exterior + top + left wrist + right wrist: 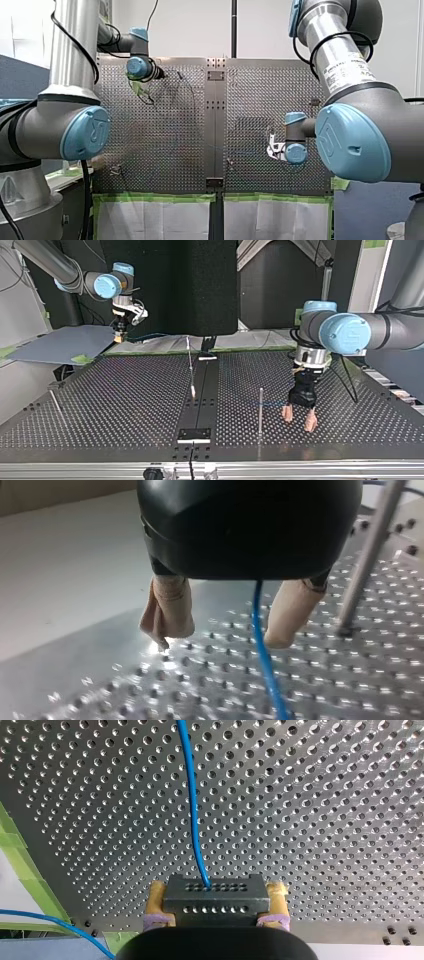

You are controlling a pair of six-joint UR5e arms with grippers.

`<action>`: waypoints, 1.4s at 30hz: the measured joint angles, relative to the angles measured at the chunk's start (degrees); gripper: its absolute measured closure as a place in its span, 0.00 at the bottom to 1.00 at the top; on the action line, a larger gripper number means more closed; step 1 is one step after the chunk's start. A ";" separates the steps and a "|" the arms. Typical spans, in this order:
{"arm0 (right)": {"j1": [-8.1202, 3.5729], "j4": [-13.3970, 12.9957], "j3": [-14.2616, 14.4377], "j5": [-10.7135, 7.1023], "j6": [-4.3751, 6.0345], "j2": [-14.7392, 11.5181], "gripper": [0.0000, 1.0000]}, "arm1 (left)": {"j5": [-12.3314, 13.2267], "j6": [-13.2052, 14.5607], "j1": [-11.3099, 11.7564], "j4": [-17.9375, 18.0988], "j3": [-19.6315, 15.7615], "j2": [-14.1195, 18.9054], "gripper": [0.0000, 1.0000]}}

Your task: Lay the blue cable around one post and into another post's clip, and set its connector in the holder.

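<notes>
Perforated steel table (165, 145) edged with green tape (155, 197), two arms reaching over it. Front view: my left gripper (157, 75) far out at eleven o'clock, my right gripper (273, 149) nearer at four o'clock, well apart; fingers unreadable from here, cable too thin to trace.

Top view, sides crossed: my left gripper (299, 421) at five o'clock, beige pads (287, 413) spread, tips low over the plate, just beside a thin upright metal post (260, 410) at its nine o'clock; my right gripper (120, 334) held high at ten o'clock.

Left wrist view: wide open, pinching nothing; thin blue cable (262, 650) running lengthwise between the beige pads (167, 612), on ahead over the holes; post (362, 570) beside the gripper.

Right wrist view: yellow pads (159, 895) clamped on a dark grey perforated block connector (212, 902), cable (192, 805) leaving it toward twelve o'clock, straight ahead of the gripper.

Likely next: close on the straddled cable and lead it round the post. Left arm plainly nearer; cable's long axis already lined up with the gap.
</notes>
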 joint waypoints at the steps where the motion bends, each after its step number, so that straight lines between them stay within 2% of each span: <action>1: 0.02 -0.02 0.00 0.00 0.00 0.00 1.00 | -0.29 0.13 0.02 -0.29 0.60 0.00 0.00; 9: 0.09 -0.16 0.02 -0.25 0.01 0.00 1.00 | -0.68 0.37 -0.19 -0.88 2.28 -0.29 0.00; 17: 0.20 -0.42 0.03 -0.74 0.04 0.02 1.00 | -0.62 0.29 -1.01 -0.78 3.33 -1.73 0.00; 26: 0.42 -0.41 0.15 -0.94 0.02 0.08 1.00 | -1.09 0.66 -1.91 -2.53 6.24 -3.70 0.00; 36: 0.45 -0.40 0.27 -0.97 -0.07 0.08 1.00 | -3.58 5.06 -2.98 -6.69 3.61 -3.77 0.00; 42: 0.50 -0.41 0.30 -0.97 -0.14 0.10 1.00 | -3.39 7.62 -3.64 -5.55 0.59 -3.77 0.00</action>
